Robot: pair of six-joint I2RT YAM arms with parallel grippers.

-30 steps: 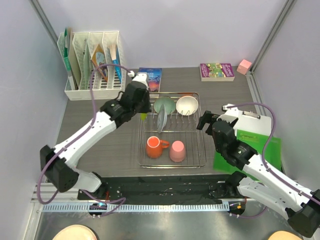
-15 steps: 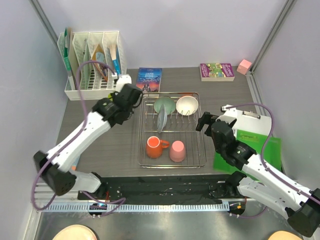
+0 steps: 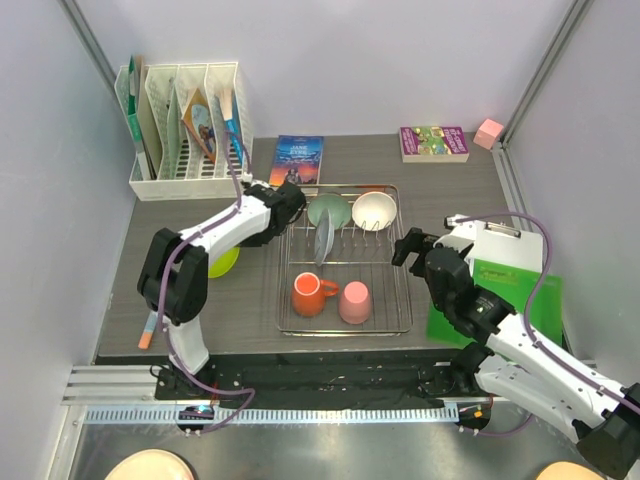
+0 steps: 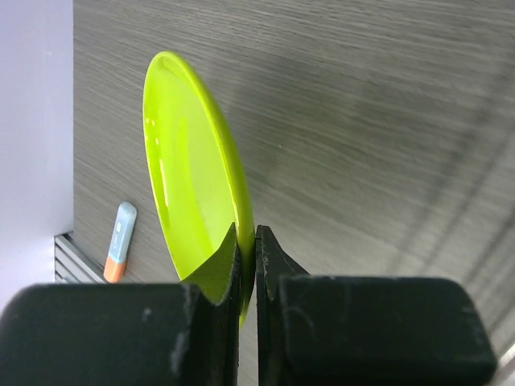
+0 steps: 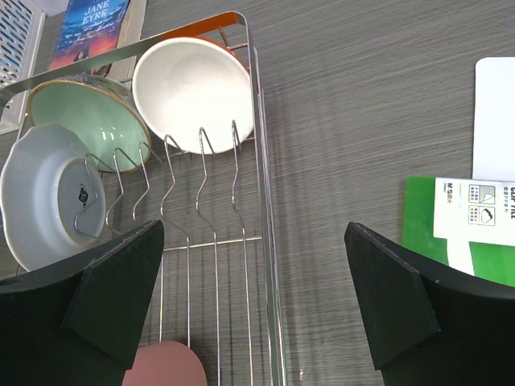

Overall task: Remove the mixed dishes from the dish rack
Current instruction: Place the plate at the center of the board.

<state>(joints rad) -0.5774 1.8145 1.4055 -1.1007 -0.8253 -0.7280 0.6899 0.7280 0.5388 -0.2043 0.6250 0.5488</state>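
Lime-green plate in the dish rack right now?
No, the left gripper grips the lime-green plate by its rim, outside the dish rack.

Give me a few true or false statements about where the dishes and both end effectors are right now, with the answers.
1. The left end effector is shut on the rim of the lime-green plate. True.
2. The right end effector holds the pink cup. False: it is open and empty, and the pink cup sits in the dish rack.
3. The orange mug sits in the dish rack beside the pink cup. True.
4. The lime-green plate stands among the rack's tines. False: it is outside the rack, held over the table to the rack's left.
5. The cream-white bowl leans in the rack next to the pale green bowl. True.
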